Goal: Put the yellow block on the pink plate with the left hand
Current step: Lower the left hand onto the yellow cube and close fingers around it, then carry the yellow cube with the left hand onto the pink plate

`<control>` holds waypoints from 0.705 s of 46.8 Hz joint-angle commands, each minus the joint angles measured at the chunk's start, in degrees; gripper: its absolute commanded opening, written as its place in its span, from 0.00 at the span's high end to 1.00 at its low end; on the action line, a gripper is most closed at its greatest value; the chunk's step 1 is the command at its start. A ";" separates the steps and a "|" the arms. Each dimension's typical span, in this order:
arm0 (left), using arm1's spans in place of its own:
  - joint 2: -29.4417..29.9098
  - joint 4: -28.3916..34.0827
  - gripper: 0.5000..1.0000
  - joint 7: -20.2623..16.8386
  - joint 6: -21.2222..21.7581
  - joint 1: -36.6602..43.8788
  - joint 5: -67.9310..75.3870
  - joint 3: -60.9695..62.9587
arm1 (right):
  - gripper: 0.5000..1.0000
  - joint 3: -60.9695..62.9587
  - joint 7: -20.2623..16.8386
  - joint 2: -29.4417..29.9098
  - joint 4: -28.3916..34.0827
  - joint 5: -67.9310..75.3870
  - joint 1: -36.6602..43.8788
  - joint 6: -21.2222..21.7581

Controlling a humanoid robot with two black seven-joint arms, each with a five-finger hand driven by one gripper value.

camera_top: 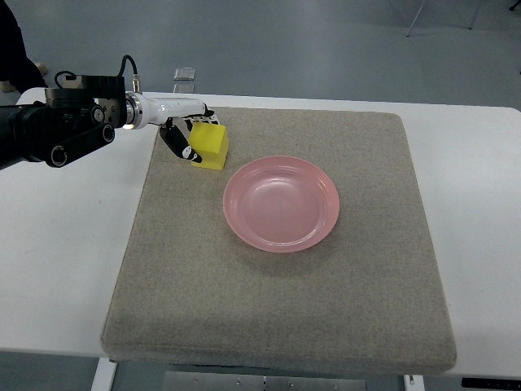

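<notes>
In the upper left of the frame, the left hand (186, 134) has its fingers curled around the yellow block (209, 145). The block sits over the grey mat (277, 301), just beside the upper-left rim of the pink plate (281, 204).

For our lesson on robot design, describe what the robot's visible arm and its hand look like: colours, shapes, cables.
The left arm is a boxy black forearm with round joint caps and black cables looping above it. A silver ring joins it to a glossy white wrist segment. The left hand has slim black fingers with white patches. No right arm shows.
</notes>
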 commanded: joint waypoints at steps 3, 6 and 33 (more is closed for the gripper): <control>0.00 0.01 0.88 -0.01 0.00 0.00 -0.01 0.00 | 0.15 0.04 0.06 0.00 0.00 0.00 0.00 0.00; 0.00 0.01 0.89 -0.01 0.00 0.00 -0.27 -0.09 | 0.15 -0.04 -0.03 0.00 0.00 0.00 0.00 0.00; 0.00 -0.25 0.89 -0.01 -0.26 -2.02 -0.89 -4.83 | 0.15 0.04 -0.03 0.00 0.00 0.00 0.00 0.00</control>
